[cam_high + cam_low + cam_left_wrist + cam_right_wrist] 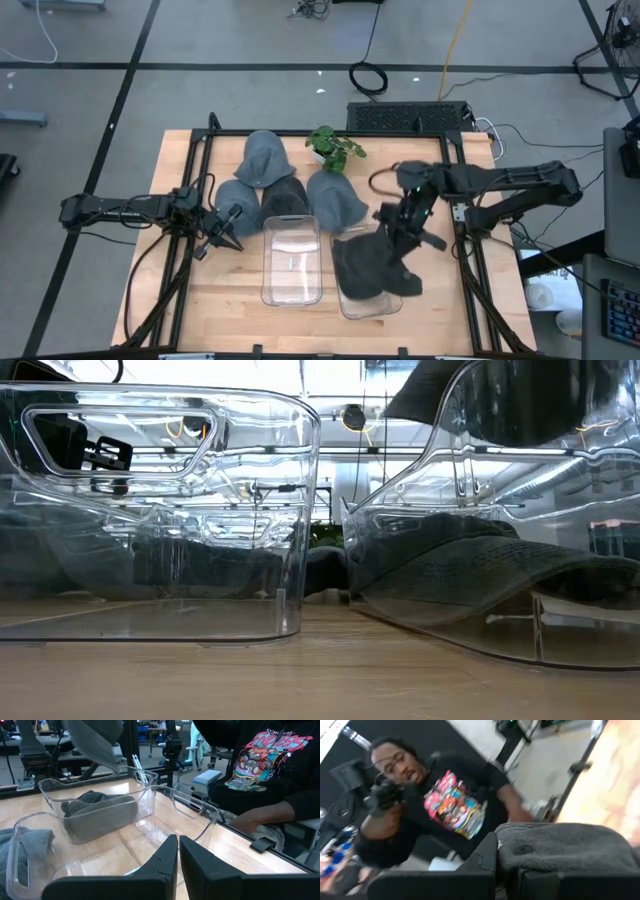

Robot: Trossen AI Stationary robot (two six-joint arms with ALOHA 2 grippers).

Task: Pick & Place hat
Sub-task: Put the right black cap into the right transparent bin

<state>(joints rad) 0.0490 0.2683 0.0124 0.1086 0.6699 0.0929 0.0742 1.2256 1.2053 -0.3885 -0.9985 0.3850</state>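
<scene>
Hat pinched in right gripper fingers; left gripper fingers clenched, empty.

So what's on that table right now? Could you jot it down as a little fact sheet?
Table: wooden top
Bins: two clear plastic bins, left bin looks empty, right bin has a dark hat draped in it
Loose hats: four grey ones grouped behind the bins
Plant: small green plant at the far edge
Right gripper: shut on the dark hat
Left gripper: shut, empty, beside the left bin
</scene>
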